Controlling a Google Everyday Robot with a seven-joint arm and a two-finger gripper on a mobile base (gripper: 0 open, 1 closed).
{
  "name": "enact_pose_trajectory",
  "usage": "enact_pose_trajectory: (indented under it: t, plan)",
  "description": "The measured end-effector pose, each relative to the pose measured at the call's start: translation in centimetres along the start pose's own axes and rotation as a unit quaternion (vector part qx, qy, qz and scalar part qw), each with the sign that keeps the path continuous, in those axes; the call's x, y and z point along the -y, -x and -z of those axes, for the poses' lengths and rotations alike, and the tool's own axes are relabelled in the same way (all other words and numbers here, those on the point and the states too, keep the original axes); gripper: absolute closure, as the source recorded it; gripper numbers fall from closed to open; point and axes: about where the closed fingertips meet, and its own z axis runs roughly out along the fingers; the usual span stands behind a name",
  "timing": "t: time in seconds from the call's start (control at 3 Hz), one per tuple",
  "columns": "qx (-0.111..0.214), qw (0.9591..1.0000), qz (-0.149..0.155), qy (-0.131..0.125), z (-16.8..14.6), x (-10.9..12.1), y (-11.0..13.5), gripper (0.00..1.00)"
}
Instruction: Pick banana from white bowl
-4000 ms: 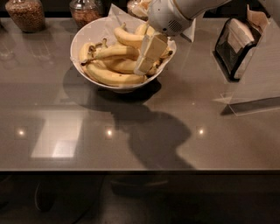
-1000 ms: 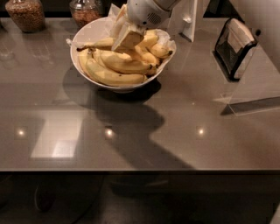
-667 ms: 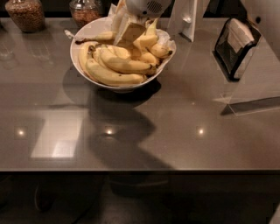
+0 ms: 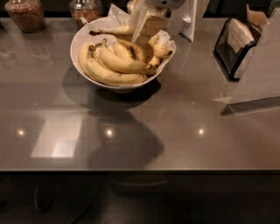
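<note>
The white bowl (image 4: pixel 78 43) stands at the back of the grey table, lined with crinkled white paper and filled with several yellow bananas. The slender banana (image 4: pixel 110 31) with a blackened stem end lies along the bowl's far rim, stem pointing left. Thicker bananas (image 4: pixel 120 65) fill the middle and front. My gripper (image 4: pixel 148 25) comes down from the top edge over the far right part of the bowl, right at the slender banana's right end. Whether it touches the banana is hidden.
Two glass jars of brown grains (image 4: pixel 25 14) (image 4: pixel 84 10) stand behind the bowl at the left. A white stand (image 4: pixel 190 19) is just right of the bowl. A black holder (image 4: pixel 235 43) and a pale slanted panel (image 4: pixel 258 70) stand at the right.
The gripper has shifted only slightly over the bowl, and now sits higher at the bowl's far rim. The slender banana has moved toward the bowl's far rim.
</note>
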Motion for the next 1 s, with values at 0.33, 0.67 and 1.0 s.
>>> enact_pose_trajectory:
  t: [0.33,0.67,1.0]
  plan:
    - [-0.03,0.9993,-0.022,-0.006,2.6,-1.6,-1.5,1.0]
    - [-0.049,0.9981,-0.036,0.0,4.6,-3.3,-2.2,1.0]
    - [-0.042,0.9981,-0.045,0.01,6.0,-5.2,-2.2,1.0]
